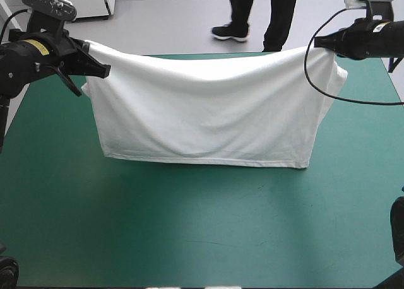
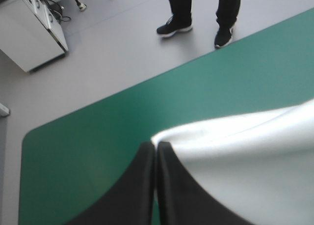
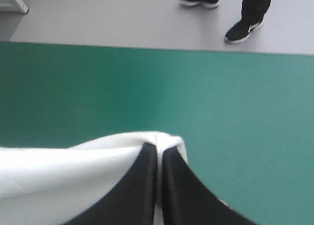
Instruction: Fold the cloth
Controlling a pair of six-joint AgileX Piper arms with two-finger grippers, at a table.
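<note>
The left claw [image 1: 101,69] and the right claw [image 1: 320,43] each clench a top corner of the white T-shirt [image 1: 202,112]. It hangs spread between them over the teal-green worktop [image 1: 189,232], its hem close above the cover.
</note>
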